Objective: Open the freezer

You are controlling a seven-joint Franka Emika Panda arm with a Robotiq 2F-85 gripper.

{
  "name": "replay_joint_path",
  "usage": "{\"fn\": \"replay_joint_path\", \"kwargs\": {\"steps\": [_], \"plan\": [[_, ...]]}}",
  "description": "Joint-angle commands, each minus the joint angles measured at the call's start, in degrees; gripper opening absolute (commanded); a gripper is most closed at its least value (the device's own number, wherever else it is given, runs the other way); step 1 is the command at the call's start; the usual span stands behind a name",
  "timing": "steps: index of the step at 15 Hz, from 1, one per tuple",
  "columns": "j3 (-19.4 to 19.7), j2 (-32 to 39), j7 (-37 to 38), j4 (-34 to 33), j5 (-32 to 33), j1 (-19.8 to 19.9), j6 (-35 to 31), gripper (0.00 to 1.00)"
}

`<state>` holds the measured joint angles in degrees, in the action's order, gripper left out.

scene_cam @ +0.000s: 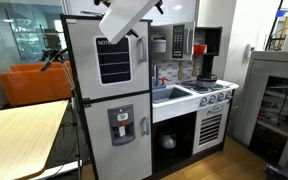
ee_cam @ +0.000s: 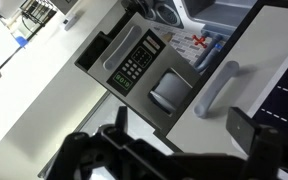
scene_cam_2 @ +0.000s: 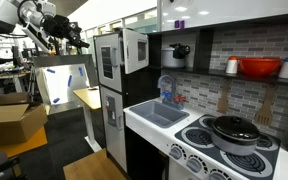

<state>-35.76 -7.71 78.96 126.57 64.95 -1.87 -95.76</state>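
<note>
The freezer is the toy fridge's upper light-grey compartment; its door (scene_cam: pixel 108 60) carries a black chalkboard panel and is shut. It shows in both exterior views, edge-on in one (scene_cam_2: pixel 107 60). Its vertical grey handle (scene_cam: pixel 138 50) runs along the door's right side and also shows in the wrist view (ee_cam: pixel 216 88). My gripper (scene_cam: pixel 134 31) hangs in front of the door's upper right corner, near the top of the handle. In the wrist view the gripper (ee_cam: pixel 184 130) is open and empty, its two black fingers apart, and the handle lies just beyond them, not between them.
Below the freezer is a grey door with a dispenser panel (scene_cam: pixel 121 125). A small grey microwave (ee_cam: pixel 134 65) sits right beside the handle. A sink (scene_cam: pixel 170 95) and a stove (scene_cam: pixel 212 92) are further right. A wooden table (scene_cam: pixel 19 130) stands to the left.
</note>
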Motion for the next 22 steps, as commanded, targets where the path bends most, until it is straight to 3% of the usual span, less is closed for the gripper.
{"fn": "replay_joint_path", "kwargs": {"steps": [1, 4, 8, 15, 22], "plan": [[4.9, 0.6, 0.3, -0.2, 0.6, -5.3, 0.8, 1.0], [4.9, 0.6, 0.3, -0.2, 0.6, -5.3, 0.8, 1.0], [8.9, 4.0, 3.5, -1.1, -1.1, -9.9, 2.0, 1.0], [12.5, 9.8, 19.3, -2.1, 0.1, -14.5, 2.8, 1.0], [14.3, 11.9, 31.2, -4.3, 3.8, -16.0, 6.4, 1.0]]}}
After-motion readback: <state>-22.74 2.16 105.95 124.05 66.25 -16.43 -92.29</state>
